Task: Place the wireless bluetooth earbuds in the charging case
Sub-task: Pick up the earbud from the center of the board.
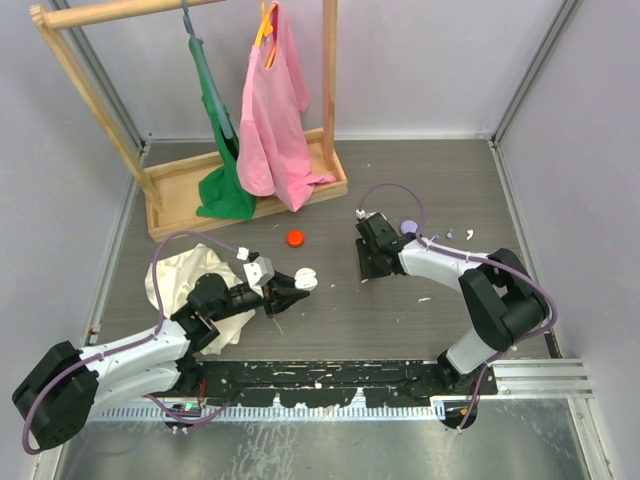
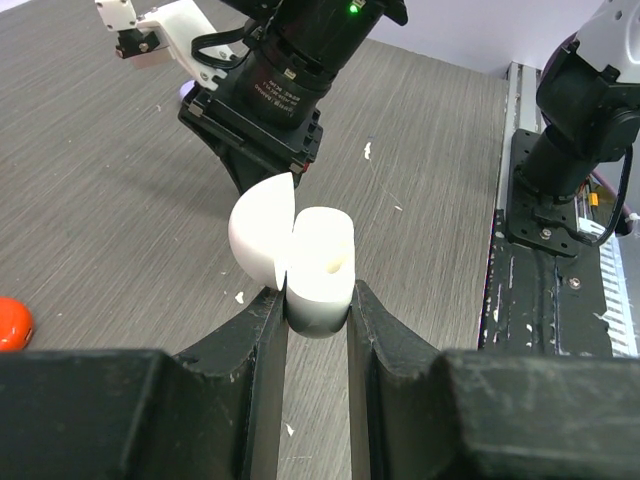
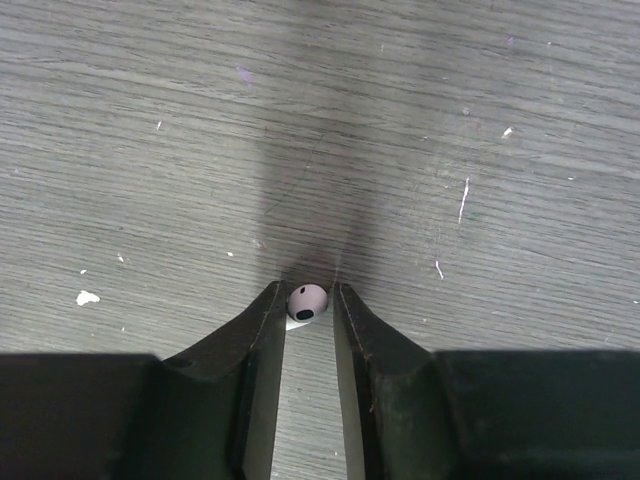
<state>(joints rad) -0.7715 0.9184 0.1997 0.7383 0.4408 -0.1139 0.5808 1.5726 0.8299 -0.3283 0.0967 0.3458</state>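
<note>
**Case in the left, earbud in the right**

Clamping the left gripper (image 2: 317, 292) narrow around the base of the white charging case (image 2: 318, 255), lid (image 2: 262, 225) hinged open and standing up, holding it above the grey table (image 2: 90, 150). Over at the right gripper (image 3: 306, 288): pinching one tiny white earbud (image 3: 307, 302) right between the fingertips, jaws nearly together, pointing down low over the table. Side by side now, near but apart, with a red cap (image 1: 295, 238) lying just beyond them and a crumpled pale cloth (image 1: 180, 275) sitting beside the left arm.
</note>
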